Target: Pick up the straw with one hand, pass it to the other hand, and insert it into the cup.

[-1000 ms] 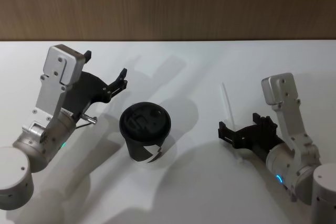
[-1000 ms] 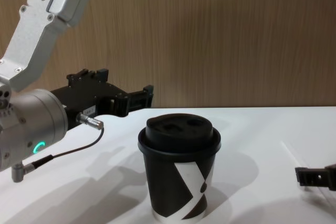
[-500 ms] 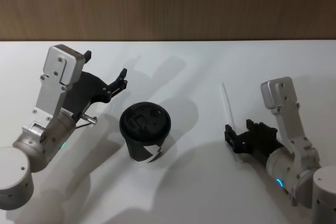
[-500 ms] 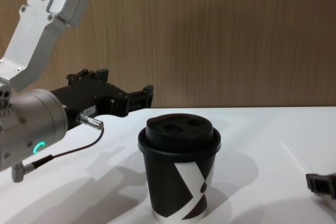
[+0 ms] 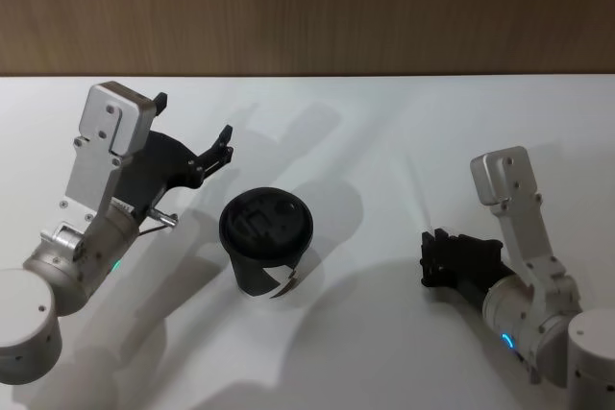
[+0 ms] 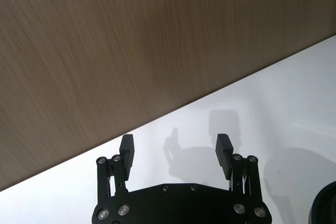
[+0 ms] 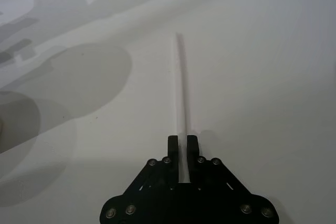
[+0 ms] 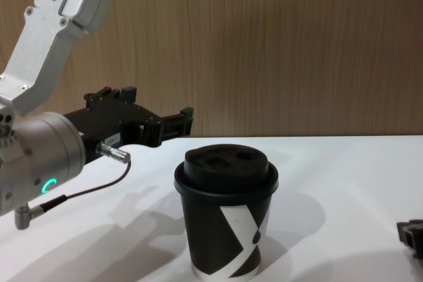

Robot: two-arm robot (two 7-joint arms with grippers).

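Jaws of the right gripper (image 7: pixel 183 142) are pressed together on one end of the straw (image 7: pixel 180 87). The straw runs straight out from between them, away from the wrist, over the white table (image 5: pixel 384 122) (whether its far end touches the table I cannot tell). In the head view this gripper sits low over the table's right part, toward the near edge. Its tips are turned toward the cup (image 5: pixel 266 242) but are well apart from it.

The cup stands upright about midway between the table's left and right edges, nearer the near edge than the far one. It is closed on top, and its white mark faces the robot.

Jaws of the left gripper (image 6: pixel 176 150) stand wide apart with nothing between them. This gripper hangs above the table's left part, behind and to the left of the cup. In the chest view it is higher than the cup's top. It points toward the wooden wall (image 8: pixel 297 44) beyond the far edge. A green light (image 8: pixel 46 185) glows on its wrist.
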